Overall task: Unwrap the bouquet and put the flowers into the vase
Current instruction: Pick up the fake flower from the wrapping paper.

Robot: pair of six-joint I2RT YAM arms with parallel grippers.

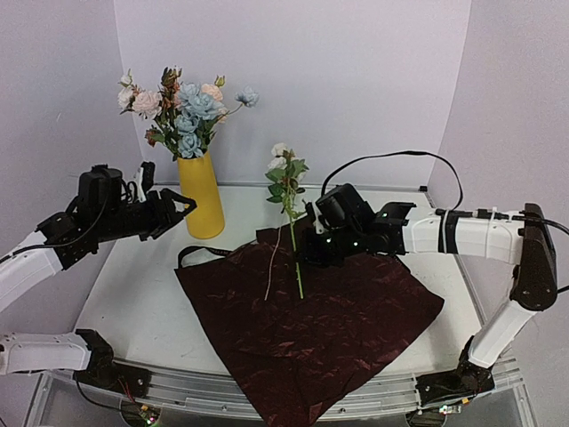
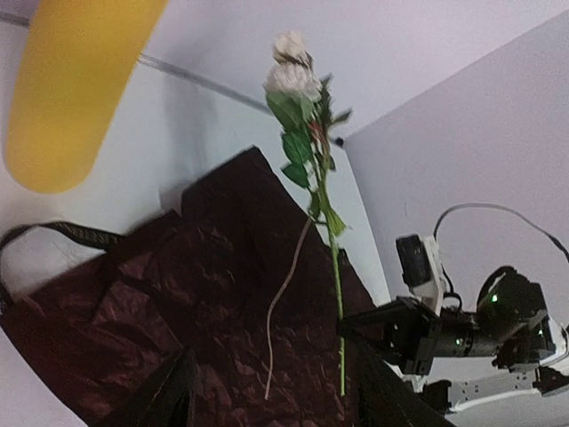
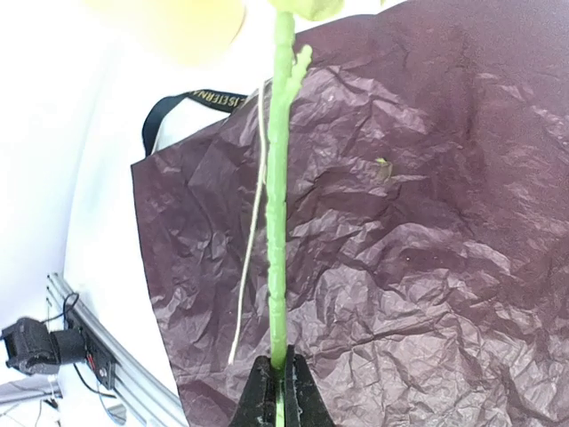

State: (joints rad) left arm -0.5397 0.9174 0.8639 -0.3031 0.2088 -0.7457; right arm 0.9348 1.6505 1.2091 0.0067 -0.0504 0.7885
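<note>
Right fingers (image 3: pixel 260 400) were found closed tight on the lower green stem of a single flower (image 1: pixel 286 173), with no gap visible between them in the right wrist view. The single flower stood roughly upright above the paper (image 1: pixel 311 329). Its cream blooms and green leaves were at the top, and the cut end of the stem hung below the grip. A thin pale strand (image 3: pixel 249 267) hung alongside the stem, with its lower end over the paper. Whether it touched the sheet could not be told.

Left fingers (image 2: pixel 164 396) stood moderately apart with nothing between them. In the top view they were raised off the surface (image 1: pixel 142 294), just to the left of the vase (image 1: pixel 201 196) and pointed toward it. Contact with the vase could not be confirmed.

The vase, yellow and tapered, stood upright at the far left of the surface, beyond the paper's far left corner. It held the flowers (image 1: pixel 187 111), a bunch of pale blue, pink and cream blooms with green leaves and a few rust-coloured sprigs, all rising clear of the mouth.

The paper, dark red and crinkled, lay opened flat across the middle of the surface, and its near corner overhung the front edge. The ribbon (image 1: pixel 200 253), black with lettering on it, lay looped on the surface at the paper's left edge, one end running to the sheet.
</note>
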